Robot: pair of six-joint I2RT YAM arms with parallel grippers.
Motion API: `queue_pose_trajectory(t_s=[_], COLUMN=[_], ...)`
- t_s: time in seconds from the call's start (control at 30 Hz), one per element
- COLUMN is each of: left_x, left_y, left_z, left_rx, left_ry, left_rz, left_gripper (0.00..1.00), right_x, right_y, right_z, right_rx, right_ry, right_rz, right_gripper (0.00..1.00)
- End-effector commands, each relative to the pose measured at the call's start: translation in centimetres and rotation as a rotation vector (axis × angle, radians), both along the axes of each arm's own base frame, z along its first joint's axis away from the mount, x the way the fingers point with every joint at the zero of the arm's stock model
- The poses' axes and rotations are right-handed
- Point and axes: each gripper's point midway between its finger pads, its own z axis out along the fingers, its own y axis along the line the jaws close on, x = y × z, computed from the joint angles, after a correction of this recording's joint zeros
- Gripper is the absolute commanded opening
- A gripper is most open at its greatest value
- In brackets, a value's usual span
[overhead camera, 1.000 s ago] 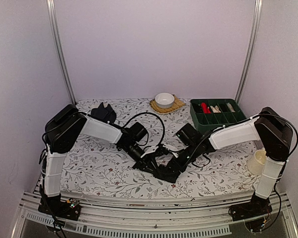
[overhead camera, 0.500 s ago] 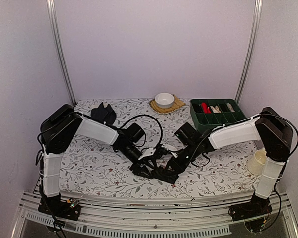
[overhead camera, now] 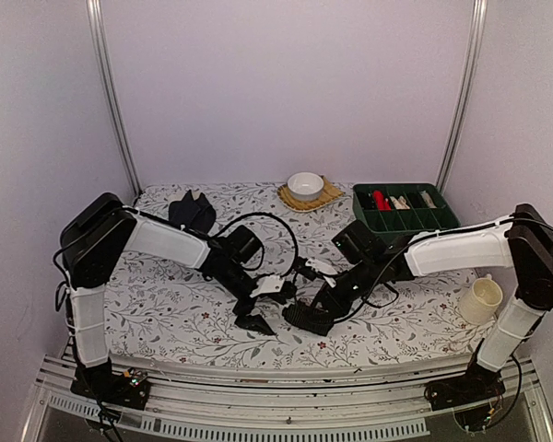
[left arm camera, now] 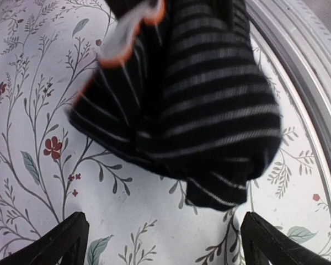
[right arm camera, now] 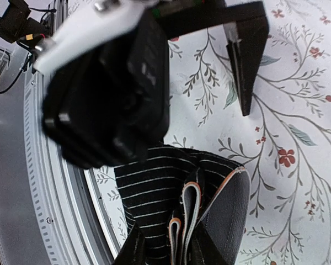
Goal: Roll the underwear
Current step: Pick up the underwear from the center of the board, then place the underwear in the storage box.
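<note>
**Workpiece.** The striped underwear (left arm camera: 198, 110) is black with thin pale stripes and orange-trimmed edges. It is gathered into a loose, partly rolled bundle at the middle of the table, close to the near edge. The pictures do not show whether its lower end rests on the surface. The second underwear (overhead camera: 192, 211) lies crumpled at the far left corner, well apart and unhandled.

**Grippers.** The right gripper (right arm camera: 176, 248) is clamped narrow on the bundle's layered edge, with the folded orange hems stacked between its fingers. The left gripper (left arm camera: 164, 243) is spread wide and holds nothing. It sits just beside the bundle, which fills its wrist view.

**Step in hand (judged).** The step appears to be a lift of the bundle by the right gripper to carry it away.
1. Keep the right pinch across all the layers, because a partial grip would probably let the inner folds slide out.
2. Keep the left jaws clear of the free, bulging end.
3. Work inward from the metal rail (overhead camera: 258, 405), since the cloth could drop off the edge.

**Surface and room.** The floral tablecloth (overhead camera: 166, 285) gives a flat, soft base. At the far side stand a white bowl (overhead camera: 305, 183) on a woven mat (overhead camera: 330, 196) and a green compartment tray (overhead camera: 442, 219). A pale cup (overhead camera: 480, 299) stands at the right. Plain lilac walls (overhead camera: 286, 92) enclose the cell.
</note>
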Motion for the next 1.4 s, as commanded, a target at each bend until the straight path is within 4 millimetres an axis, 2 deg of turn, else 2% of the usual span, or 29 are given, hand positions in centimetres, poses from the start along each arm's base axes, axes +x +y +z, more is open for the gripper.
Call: queue_pose_trajectory(t_s=[0.0,0.1,0.13,0.33,0.47,0.5,0.6,0.7,0.87,1.03,1.1,1.2,1.37], left_x=[0.2,0.3,0.6,3.3,6.2,6.9,8.8,9.3,9.2,9.1,8.5,7.9,9.6], left_y=[2.0,2.0,1.9,2.1,3.3,3.7,5.4,7.2,10.6,13.0,13.4,13.7,14.0], left_z=[-0.8,0.1,1.4,5.0,8.2,9.1,11.2,12.5,14.3,18.0,18.3,17.7,16.6], left_rx=[0.075,0.045,0.016,-0.061,-0.140,-0.164,-0.214,-0.246,-0.358,-0.508,-0.546,-0.562,-0.516], left_ry=[0.003,-0.010,-0.032,-0.116,-0.209,-0.234,-0.290,-0.325,-0.385,-0.492,-0.506,-0.514,-0.503], left_rz=[0.047,0.053,0.060,0.201,0.343,0.379,0.515,0.584,0.704,0.812,0.815,0.814,0.887], left_gripper=[0.98,0.98,0.99,0.99,0.98,0.99,0.98,0.99,0.98,0.98,0.99,0.99,0.98], right_x=[1.3,2.3,2.9,7.7,11.8,13.1,16.5,19.9,25.1,29.5,31.1,32.5,33.6], right_y=[-1.4,-2.9,-3.4,-8.0,-11.3,-12.0,-14.2,-15.9,-18.0,-19.6,-19.8,-20.4,-20.9], right_z=[3.0,3.8,4.1,6.6,9.9,11.2,13.4,15.6,16.2,16.2,15.9,14.7,12.7], right_rx=[0.022,0.002,-0.007,-0.051,-0.079,-0.077,-0.100,-0.128,-0.177,-0.194,-0.200,-0.224,-0.229], right_ry=[-0.072,-0.107,-0.118,-0.210,-0.321,-0.354,-0.408,-0.462,-0.471,-0.420,-0.400,-0.370,-0.310], right_rz=[-0.079,-0.145,-0.176,-0.441,-0.628,-0.679,-0.811,-0.911,-1.009,-1.054,-1.063,-1.069,-1.061], right_gripper=[0.03,0.03,0.03,0.02,0.02,0.02,0.03,0.02,0.02,0.03,0.02,0.03,0.03])
